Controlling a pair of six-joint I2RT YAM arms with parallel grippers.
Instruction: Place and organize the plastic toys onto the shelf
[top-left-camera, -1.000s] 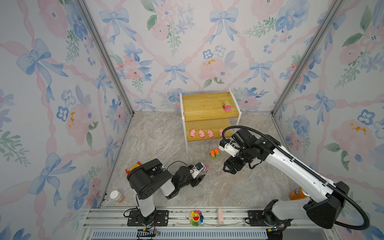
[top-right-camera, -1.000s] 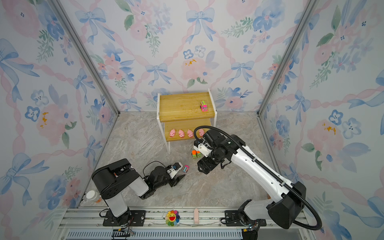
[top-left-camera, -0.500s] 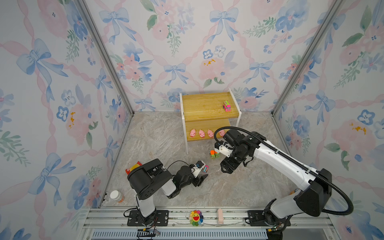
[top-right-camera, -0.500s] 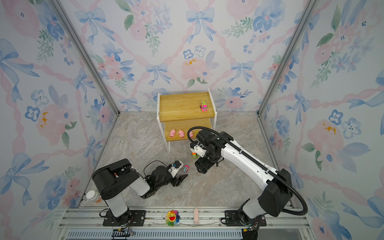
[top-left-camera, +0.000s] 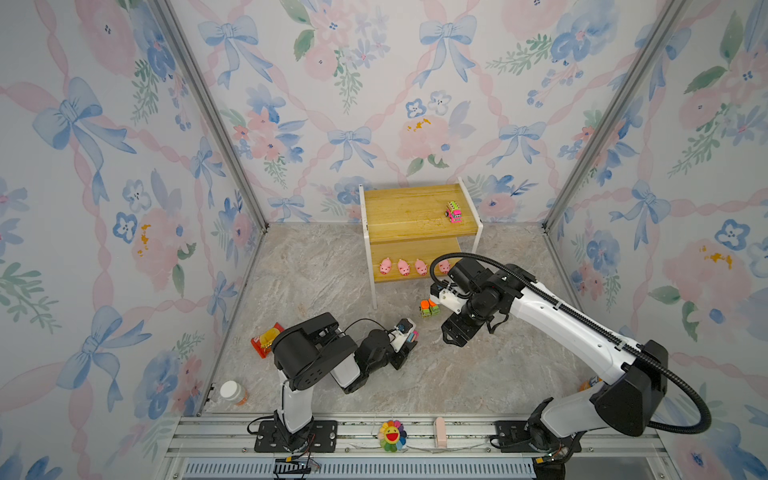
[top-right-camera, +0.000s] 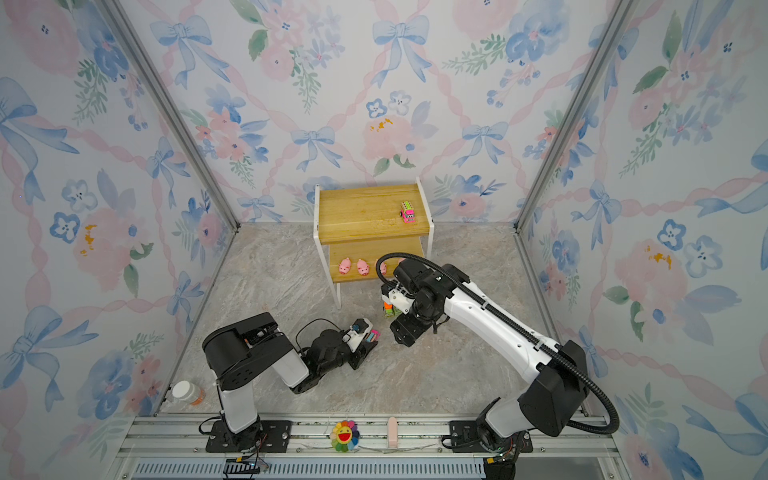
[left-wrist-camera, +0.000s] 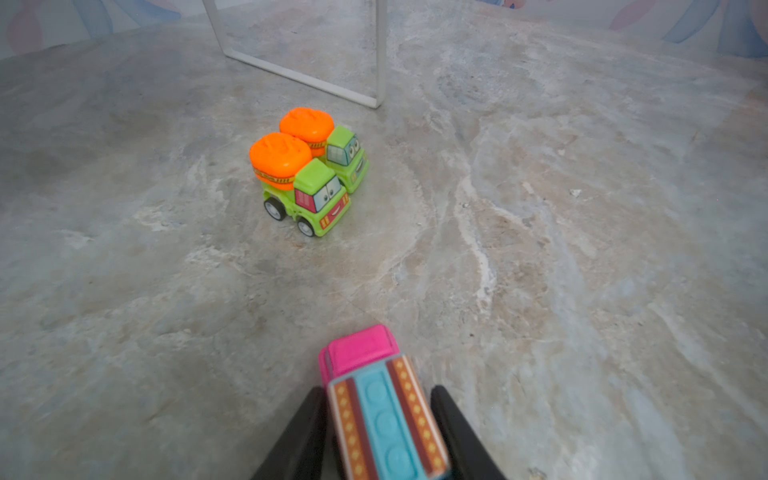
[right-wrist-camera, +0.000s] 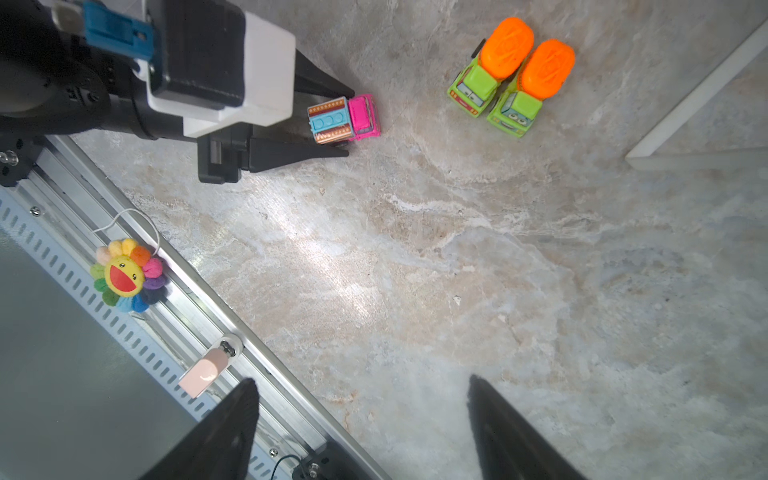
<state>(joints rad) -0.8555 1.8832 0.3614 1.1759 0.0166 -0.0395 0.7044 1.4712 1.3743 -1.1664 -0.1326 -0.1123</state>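
Left claw (left-wrist-camera: 376, 388): narrow, both black fingers pressed to the long sides of a pink truck (right-wrist-camera: 344, 118), low over the floor (right-wrist-camera: 457, 270); gripping the flanks leaves the wheels free and the striped top upward, so it should set down upright
Pink truck in the grip: between the left claw's fingers, cab poking past the tips; whether the wheels have left the floor I cannot tell
Right claw (right-wrist-camera: 360, 378): wide, nothing between its fingers, hanging over bare floor just off the left claw's tips, probably kept spread for the next toy
Green trucks (left-wrist-camera: 305, 183): ahead of the left claw's tips, side by side and touching, on the floor near a shelf leg, not yet shelved
Shelf (top-left-camera: 409, 208): beyond the green trucks from the left claw, well apart from it
Pigs (top-left-camera: 402, 267): in a row on the lower board, one kind to a tier
Second pink truck (top-left-camera: 454, 212): alone on the top board, toward the right arm's side, which suggests its twin belongs beside it
Step in hand: judged as securing the grip before the carry to the top board
Risk: a small, smooth toy could twist between the fingers
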